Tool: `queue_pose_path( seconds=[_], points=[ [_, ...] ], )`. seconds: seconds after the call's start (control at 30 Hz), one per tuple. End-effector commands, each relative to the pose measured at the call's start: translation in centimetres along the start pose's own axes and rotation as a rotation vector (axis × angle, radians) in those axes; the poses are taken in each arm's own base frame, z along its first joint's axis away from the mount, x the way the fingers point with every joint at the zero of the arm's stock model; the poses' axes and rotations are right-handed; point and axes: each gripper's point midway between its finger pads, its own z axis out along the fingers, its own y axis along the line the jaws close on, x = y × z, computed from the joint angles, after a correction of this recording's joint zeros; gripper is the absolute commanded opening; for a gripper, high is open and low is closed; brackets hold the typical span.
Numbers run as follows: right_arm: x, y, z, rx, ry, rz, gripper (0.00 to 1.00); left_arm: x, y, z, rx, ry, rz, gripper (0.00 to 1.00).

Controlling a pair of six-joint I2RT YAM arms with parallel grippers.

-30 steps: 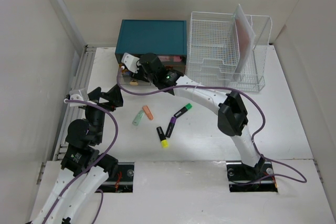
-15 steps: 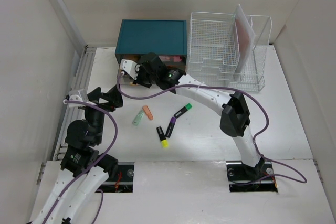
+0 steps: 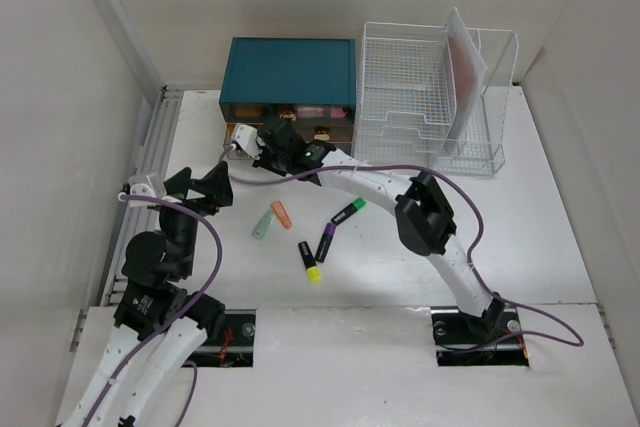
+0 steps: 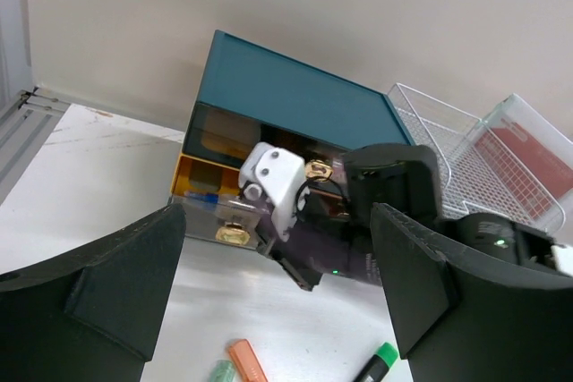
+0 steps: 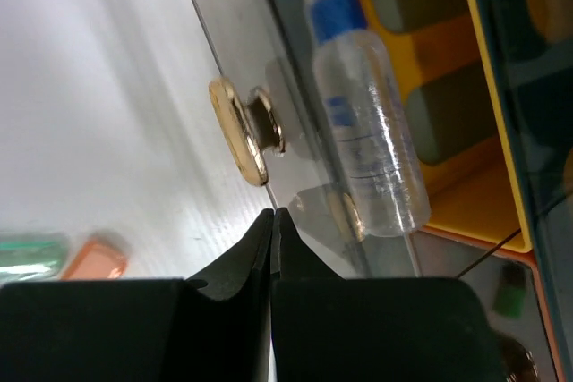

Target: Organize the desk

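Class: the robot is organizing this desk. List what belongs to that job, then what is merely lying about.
Job: flat white tabletop desk; loose coloured plastic highlighters; teal drawer box; gold round drawer knob; shut right end effector beside that knob.
Merely about: white wire rack; purple cables; ribbed metal rail.

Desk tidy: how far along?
Early. Done: a bottle lies in the open drawer; five markers lie loose on the desk. In hand: right end effector shut and empty, tips beside the gold knob of the drawer; left end effector open, holding nothing. Left: likely stowing all the markers.
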Motion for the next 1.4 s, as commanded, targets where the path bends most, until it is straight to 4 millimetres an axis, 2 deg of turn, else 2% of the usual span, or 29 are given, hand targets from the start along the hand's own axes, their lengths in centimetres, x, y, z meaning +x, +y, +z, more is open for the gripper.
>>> queue_pose_path(
  seconds=[0.0,0.2,0.23,0.3,0.33,0.5,0.57,0.7,0.8,0.9,0.93,0.97,1.0,1.03,1.07,1.1,1.13,1.17,1.2,1.23,1.27,1.3,1.37],
  points=[
    [-2.8,-4.6,-0.8,0.227,-0.061,0.047,0.0,-1.2,-0.4,-0.1,0.018,-0.046,-0.018,0.81],
    [-1.0,-7.2,-0.5,0.425,-0.003,0.057,0.0,-1.2,-0.4,-0.1,0.018,-0.046,-0.018,0.81],
    [-1.5,-7.8,-0.8,0.449,-0.013,0.065,0.0,-1.2,-0.4,-0.1,0.018,-0.046,-0.018,0.81],
    [-0.5,-7.9,-0.3,0.477,0.018,0.055,0.0,-1.2,-0.4,-0.1,0.018,-0.046,-0.018,0.81],
    [-1.1,-8.3,-0.6,0.496,0.002,0.064,0.0,-1.2,-0.4,-0.1,0.018,-0.046,-0.018,0.81],
    [-0.5,-8.7,0.2,0.539,0.016,0.055,0.0,-1.2,-0.4,-0.1,0.018,-0.046,-0.018,0.81],
    [-1.2,-9.5,-0.3,0.577,-0.002,0.063,0.0,-1.2,-0.4,-0.1,0.018,-0.046,-0.018,0.81],
    [-1.0,-9.9,-0.2,0.609,0.0,0.065,0.0,-1.2,-0.4,-0.1,0.018,-0.046,-0.018,0.81],
    [0.1,-9.3,0.0,0.596,0.026,0.053,0.0,-0.7,-0.3,0.0,0.016,-0.038,-0.014,0.81],
    [-1.0,-9.1,-1.3,0.557,-0.021,0.096,0.0,-0.7,-0.3,0.2,0.015,-0.037,-0.014,0.8],
    [0.3,-7.6,-1.1,0.496,-0.001,0.093,0.0,-0.4,-0.3,0.3,0.013,-0.029,-0.01,0.8],
    [-1.5,-7.8,-3.5,0.45,-0.053,0.103,0.0,-0.4,-0.5,0.3,0.021,-0.026,-0.01,0.8],
    [-3.0,-5.3,-4.1,0.314,-0.109,0.088,0.0,-0.4,-0.5,0.3,0.021,-0.026,-0.01,0.8],
    [-1.2,-2.8,-4.6,0.189,-0.061,0.058,0.02,-0.4,-0.5,0.3,0.021,-0.026,-0.01,0.8],
    [-3.2,-2.5,-7.7,0.117,-0.124,0.044,0.09,-0.9,-0.8,0.1,0.041,-0.041,-0.019,0.8],
    [-3.7,-1.1,-8.8,0.026,-0.154,0.035,0.18,-0.3,-0.9,0.2,0.05,-0.028,-0.014,0.8],
    [-3.6,-0.9,-10.0,0.009,-0.156,0.034,0.45,-0.8,-1.0,0.0,0.056,-0.045,-0.022,0.8],
    [-2.4,-0.4,-10.8,-0.002,-0.132,0.013,0.6,-0.5,-1.2,0.1,0.071,-0.042,-0.022,0.83],
    [-3.7,-1.8,-13.7,0.038,-0.177,0.001,0.72,-0.4,-1.7,0.0,0.1,-0.033,-0.021,0.89],
    [-3.4,-2.5,-15.0,0.073,-0.181,-0.019,0.81,-0.2,-2.3,0.0,0.132,-0.037,-0.026,0.92],
    [-2.2,-2.4,-15.5,0.092,-0.176,-0.049,0.93,0.3,-2.9,0.3,0.158,-0.019,-0.021,0.94],
    [-3.2,-3.9,-18.5,0.151,-0.225,-0.075,0.97,1.0,-3.5,0.6,0.186,0.008,-0.026,0.96],
    [-2.5,-5.8,-20.5,0.228,-0.223,-0.054,0.98,2.8,-5.6,1.1,0.28,0.094,-0.039,0.98]
  ],
)
